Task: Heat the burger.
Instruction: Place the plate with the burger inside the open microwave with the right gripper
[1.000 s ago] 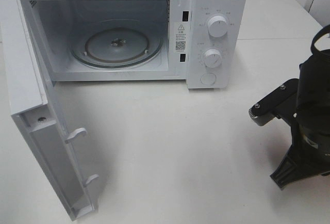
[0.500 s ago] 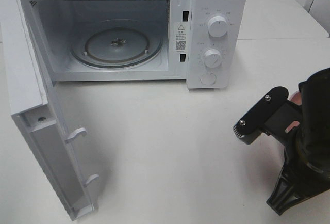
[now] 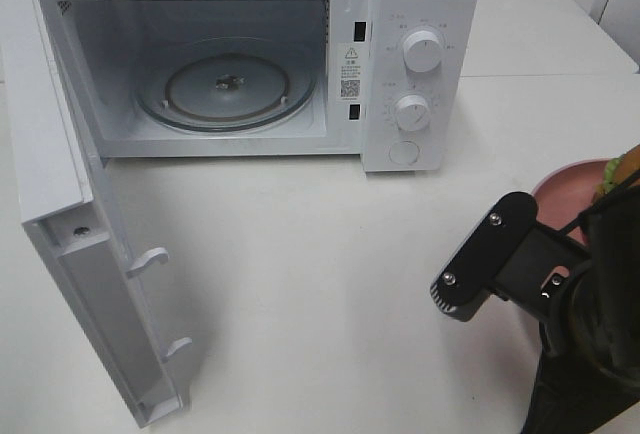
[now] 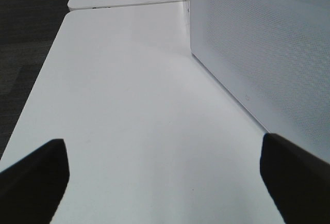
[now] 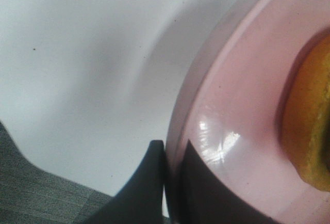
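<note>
The burger point(image 5: 309, 131) shows as a golden-brown bun edge on the pink plate point(image 5: 242, 110). In the high view the burger point(image 3: 625, 168) and plate point(image 3: 572, 190) peek out at the right edge, behind my right arm point(image 3: 590, 304). My right gripper point(image 5: 172, 182) is shut on the plate's rim, one finger under it and one on top. My left gripper point(image 4: 165, 175) is open and empty above the bare table, beside the microwave's open door; it is outside the high view.
The white microwave point(image 3: 420, 64) stands at the back with its door point(image 3: 70, 204) swung fully open to the left. A glass turntable point(image 3: 228, 89) lies inside the cavity. The white table point(image 3: 320, 284) stretches between the microwave and my right arm.
My right arm has moved toward the front of the table and a little left. The pink plate with the burger has come into sight behind it at the right edge.
</note>
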{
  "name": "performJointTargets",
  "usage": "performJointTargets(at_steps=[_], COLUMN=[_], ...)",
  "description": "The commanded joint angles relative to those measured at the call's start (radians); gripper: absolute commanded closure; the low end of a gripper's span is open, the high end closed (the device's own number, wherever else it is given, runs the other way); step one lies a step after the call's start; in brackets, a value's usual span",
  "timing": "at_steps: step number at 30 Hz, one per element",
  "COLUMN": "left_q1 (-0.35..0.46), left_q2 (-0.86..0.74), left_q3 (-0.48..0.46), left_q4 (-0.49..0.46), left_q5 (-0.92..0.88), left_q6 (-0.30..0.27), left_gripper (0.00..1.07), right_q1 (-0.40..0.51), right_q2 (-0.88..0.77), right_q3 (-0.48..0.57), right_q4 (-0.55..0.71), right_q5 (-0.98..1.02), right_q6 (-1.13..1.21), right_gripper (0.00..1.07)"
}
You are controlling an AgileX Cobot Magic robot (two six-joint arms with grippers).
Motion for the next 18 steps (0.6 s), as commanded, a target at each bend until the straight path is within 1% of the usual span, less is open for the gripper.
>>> performJointTargets(at_steps=[1, 2, 3, 4, 6, 7, 9, 11, 15, 18], left_q1=[0.001, 0.001, 0.001, 0.001, 0.001, 0.001, 0.001, 0.001, 0.001, 0.001], left_q2=[-0.018, -0.018, -0.018, -0.018, -0.018, -0.018, -0.018, -0.018, -0.018, -0.018], left_q3=[0.003, 0.003, 0.003, 0.003, 0.003, 0.003, 0.003, 0.003, 0.003, 0.003], left_q4=[0.001, 0.001, 0.001, 0.001, 0.001, 0.001, 0.001, 0.001, 0.001, 0.001], left_q5=[-0.009, -0.009, -0.009, -0.009, -0.009, -0.009, -0.009, -0.009, -0.009, -0.009], left_q6=[-0.004, -0.004, -0.004, -0.004, -0.004, -0.004, -0.004, -0.004, -0.004, -0.004], left_gripper=[0.14, 0.14, 0.14, 0.14, 0.14, 0.14, 0.14, 0.14, 0.14, 0.14], right_q1=[0.055, 0.055, 0.078, 0.078, 0.114, 0.114, 0.143, 0.150, 0.200, 0.218], right_q2=[-0.008, -0.008, -0.008, -0.008, -0.008, -0.008, -0.008, -0.008, -0.008, -0.008], right_q3=[0.001, 0.001, 0.001, 0.001, 0.001, 0.001, 0.001, 0.001, 0.001, 0.001], right_q4=[-0.049, -0.049, -0.049, -0.049, -0.049, -0.049, -0.049, -0.049, -0.049, -0.049], right_q5=[0.054, 0.054, 0.054, 0.054, 0.054, 0.054, 0.054, 0.054, 0.054, 0.054], right_q6=[0.008, 0.008, 0.008, 0.008, 0.008, 0.008, 0.008, 0.008, 0.000, -0.007], right_gripper=[1.07, 1.07, 1.07, 1.07, 1.07, 1.07, 1.07, 1.07, 1.07, 1.07])
